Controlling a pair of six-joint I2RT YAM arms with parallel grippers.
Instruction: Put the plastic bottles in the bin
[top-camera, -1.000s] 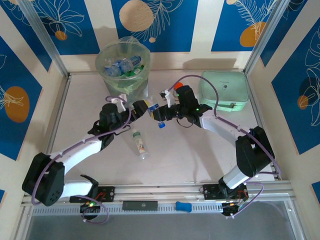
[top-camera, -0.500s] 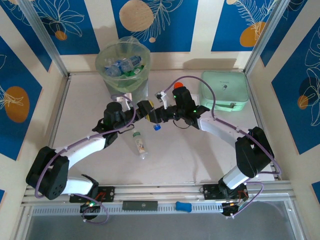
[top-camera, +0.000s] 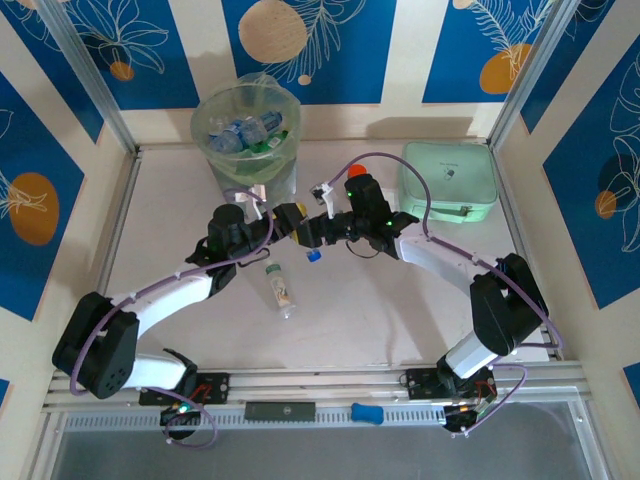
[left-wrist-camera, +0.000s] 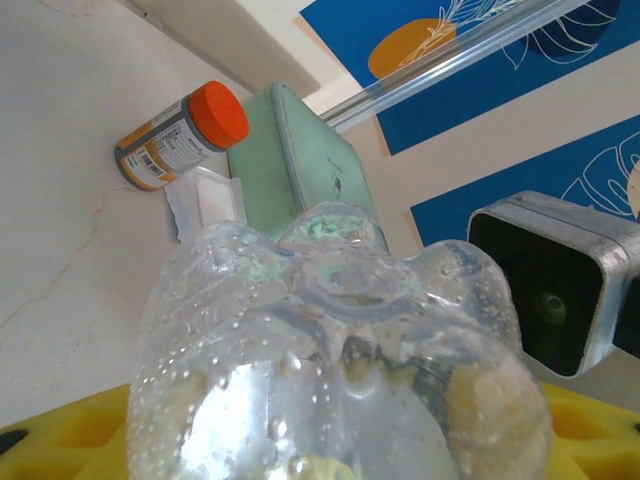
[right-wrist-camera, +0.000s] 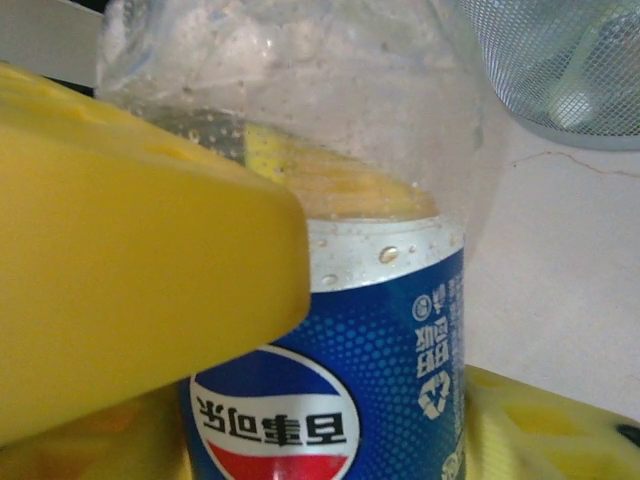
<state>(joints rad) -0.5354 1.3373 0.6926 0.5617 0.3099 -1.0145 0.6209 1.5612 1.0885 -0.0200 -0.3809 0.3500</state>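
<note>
Handover: held bottle (right-wrist-camera: 340, 330) hangs above the middle of the tabletop (top-camera: 380, 300), between the left end effector (top-camera: 296, 223) and right end effector (top-camera: 317, 232), which meet nose to nose. Its blue cap (top-camera: 313, 256) points toward the near side.
Left end effector: yellow pads (left-wrist-camera: 590, 440) clamped on either side of the held bottle's dimpled base.
Right end effector: a yellow finger (right-wrist-camera: 130, 250) lies across the blue label; pressing or just clear, I cannot tell.
Other bottles: lying bottle (top-camera: 281, 288) is flat on the tabletop, near the handover; binned bottles (top-camera: 245, 132) sit inside the bin (top-camera: 255, 172).
Edges: the bin stands at the far edge, left of centre. The mint-green case (top-camera: 448, 182) is at the far right, and the orange-capped jar (top-camera: 353, 172) is just behind the right wrist.
Open room: bare tabletop to the right of the lying bottle and along the left wall.
Change: a second ago the left end effector stood apart from the bottle; it has come in and closed, and the cap has shifted slightly left.
View differences: the left wrist view shows the jar's printed label, just beside the case. The right wrist view shows a red-white-blue logo, upside down.
</note>
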